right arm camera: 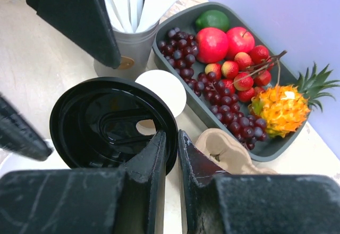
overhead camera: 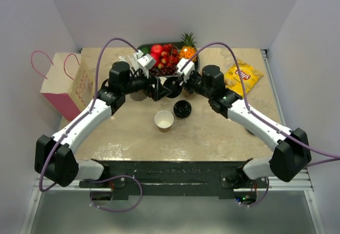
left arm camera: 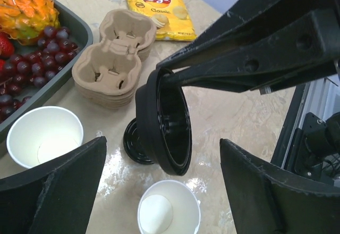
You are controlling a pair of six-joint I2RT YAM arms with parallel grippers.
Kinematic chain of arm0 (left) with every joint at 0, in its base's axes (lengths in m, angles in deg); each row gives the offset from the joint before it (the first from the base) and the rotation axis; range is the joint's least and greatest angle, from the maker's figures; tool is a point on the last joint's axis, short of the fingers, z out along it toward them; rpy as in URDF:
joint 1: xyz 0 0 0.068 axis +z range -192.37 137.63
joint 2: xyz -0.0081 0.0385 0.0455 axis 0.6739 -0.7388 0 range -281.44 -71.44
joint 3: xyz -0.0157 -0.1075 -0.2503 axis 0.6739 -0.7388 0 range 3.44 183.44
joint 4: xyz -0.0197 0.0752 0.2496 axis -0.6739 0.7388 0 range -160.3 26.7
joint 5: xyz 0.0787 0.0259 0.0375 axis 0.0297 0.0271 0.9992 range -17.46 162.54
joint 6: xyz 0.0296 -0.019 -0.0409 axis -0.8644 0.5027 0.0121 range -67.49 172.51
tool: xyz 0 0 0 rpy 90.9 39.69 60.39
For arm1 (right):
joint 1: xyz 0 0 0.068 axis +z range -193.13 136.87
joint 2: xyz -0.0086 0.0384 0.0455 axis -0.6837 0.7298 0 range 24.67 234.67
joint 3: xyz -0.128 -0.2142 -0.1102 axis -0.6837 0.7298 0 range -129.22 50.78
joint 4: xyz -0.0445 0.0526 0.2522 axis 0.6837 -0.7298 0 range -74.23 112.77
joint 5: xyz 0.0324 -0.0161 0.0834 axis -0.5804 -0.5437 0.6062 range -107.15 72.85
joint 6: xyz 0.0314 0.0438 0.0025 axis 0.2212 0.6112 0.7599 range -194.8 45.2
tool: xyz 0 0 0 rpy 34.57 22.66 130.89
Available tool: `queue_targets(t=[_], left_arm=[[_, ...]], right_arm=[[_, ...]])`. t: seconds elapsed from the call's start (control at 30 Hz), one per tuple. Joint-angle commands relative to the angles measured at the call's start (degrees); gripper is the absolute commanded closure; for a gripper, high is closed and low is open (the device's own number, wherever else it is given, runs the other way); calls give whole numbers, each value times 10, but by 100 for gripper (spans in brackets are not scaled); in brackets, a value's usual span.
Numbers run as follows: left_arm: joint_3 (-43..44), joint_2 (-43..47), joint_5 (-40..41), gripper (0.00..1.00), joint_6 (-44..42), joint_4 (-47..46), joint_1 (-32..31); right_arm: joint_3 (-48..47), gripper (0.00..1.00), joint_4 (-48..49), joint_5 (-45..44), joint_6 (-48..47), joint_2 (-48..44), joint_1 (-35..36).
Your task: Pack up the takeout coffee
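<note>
Aloft, right end effector (right arm camera: 171, 138) angled inward, pinching black lid (right arm camera: 106, 122), left end effector (left arm camera: 162, 151) wide open

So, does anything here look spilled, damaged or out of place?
Nothing looks spilled or damaged. One oddity: the round black plastic lid hangs on edge in the air, pinched at its rim by the right gripper, while the white-lined paper cups below stand lidless.

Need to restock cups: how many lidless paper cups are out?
2: one paper cup beside the fruit tray, another near the black lid on the table. More may be hidden.
</note>
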State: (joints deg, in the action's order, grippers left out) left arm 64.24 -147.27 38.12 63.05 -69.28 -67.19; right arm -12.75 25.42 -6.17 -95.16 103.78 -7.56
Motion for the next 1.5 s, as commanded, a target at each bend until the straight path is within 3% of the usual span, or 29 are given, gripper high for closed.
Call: queue_targets(t=[0.0, 0.13, 0.27, 0.37, 0.4, 0.57, 0.63, 0.8, 0.9, 1.0, 1.13, 1.27, 1.47], left_arm=[[38, -19, 20, 13, 23, -28, -2], [40, -27, 9, 33, 26, -37, -2], [34, -22, 8, 44, 23, -32, -2], [31, -17, 9, 63, 19, -27, -2], [30, -16, 14, 74, 19, -26, -2], [29, -14, 21, 100, 17, -21, -2], [30, -13, 22, 100, 14, -19, -2], [30, 7, 25, 100, -46, 34, -2], [3, 38, 44, 100, -130, 82, -2], [-36, 78, 74, 100, -193, 100, -3], [-68, 114, 119, 100, -261, 93, -22], [-111, 135, 226, 100, -350, 59, -100], [-183, 152, 367, 100, -468, -67, -182]], right_arm=[[-20, 100, 16, -11, 12, 1, 6], [-17, 100, 17, -11, 16, -7, 9], [-15, 100, 18, -16, 17, -11, 13], [-19, 100, 18, -16, 16, -11, 14], [-19, 100, 17, -15, 14, -9, 15], [-25, 100, 7, -13, 6, -5, 20], [-25, 100, 5, -12, 6, -4, 20], [-57, 57, -68, -1, 33, -2, 15], [-75, 41, -110, 106, 70, -33, -18], [-79, 33, -121, 140, 110, -61, -46], [-92, 32, -146, 132, 131, -47, -65], [-82, 32, -138, 106, 153, -12, -71], [-95, 32, -143, 48, 154, 38, -70]])
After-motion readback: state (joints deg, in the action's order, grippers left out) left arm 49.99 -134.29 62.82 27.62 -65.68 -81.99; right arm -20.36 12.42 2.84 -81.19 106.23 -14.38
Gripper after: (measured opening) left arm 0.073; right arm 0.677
